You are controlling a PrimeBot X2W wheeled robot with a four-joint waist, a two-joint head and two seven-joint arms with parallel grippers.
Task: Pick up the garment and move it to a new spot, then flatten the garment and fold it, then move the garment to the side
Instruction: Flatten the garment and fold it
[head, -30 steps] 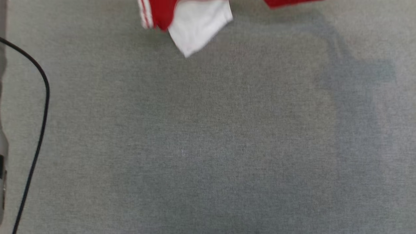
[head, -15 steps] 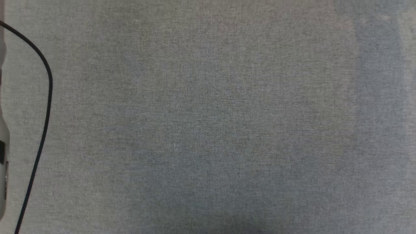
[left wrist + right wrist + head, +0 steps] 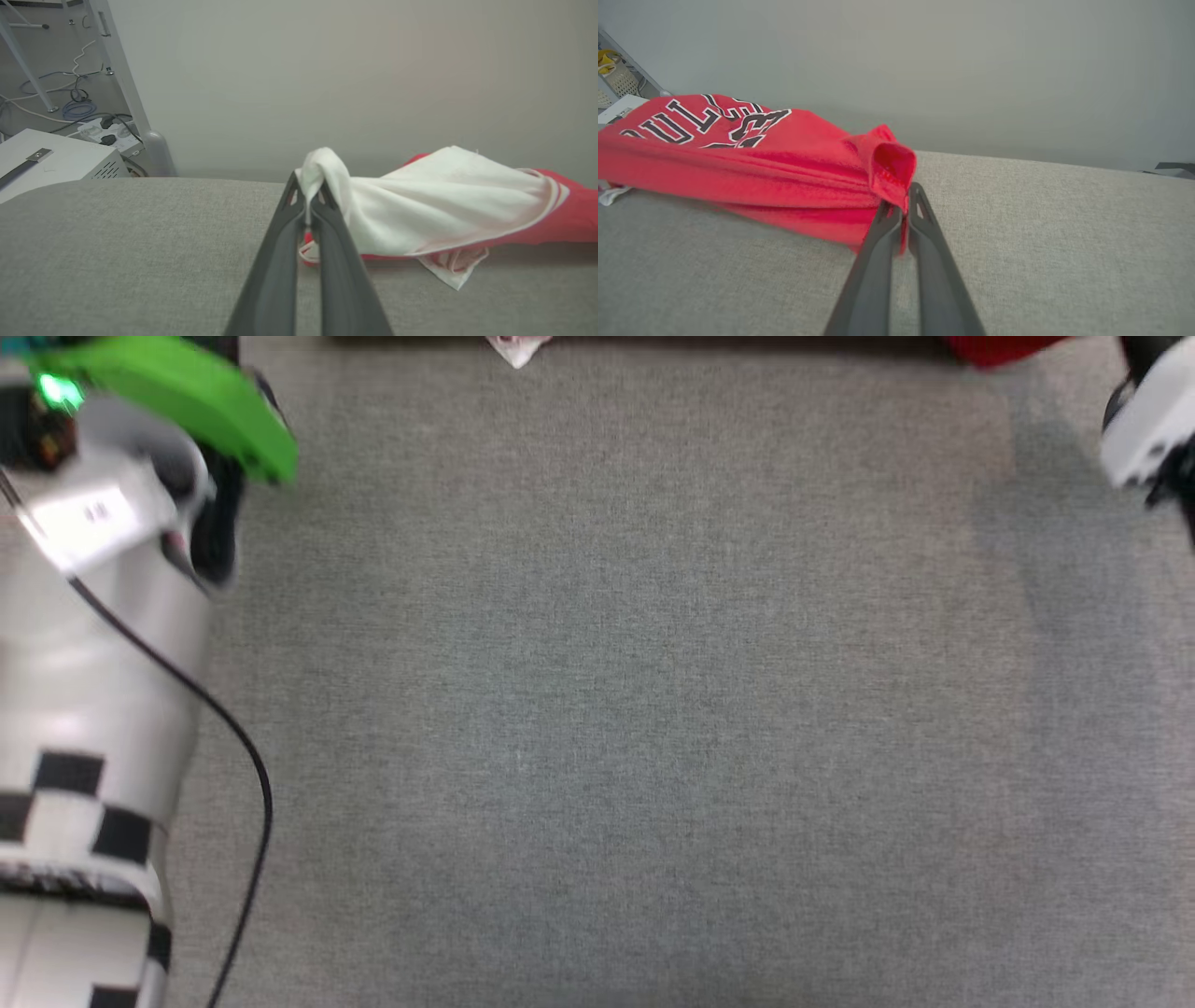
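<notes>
The garment (image 3: pixel 738 154) is a red jersey with black, white-outlined lettering and white sleeves. It hangs stretched between my two grippers, low over the grey cloth surface (image 3: pixel 597 709). My left gripper (image 3: pixel 307 186) is shut on a bunched white sleeve (image 3: pixel 420 205). My right gripper (image 3: pixel 903 196) is shut on a red fold of the hem. In the head view only a white tip (image 3: pixel 513 349) and a red scrap (image 3: pixel 999 347) of the garment peek in at the top edge.
My pale left forearm (image 3: pixel 93 644) with a green cover and a black cable (image 3: pixel 233 747) stands at the left of the head view. A white box (image 3: pixel 51 156), a metal frame and floor cables lie beyond the surface's far left edge.
My arms have come down, so the left forearm and part of the right arm have come into view. The garment has gone from the upper part of the view to mere slivers at the top edge.
</notes>
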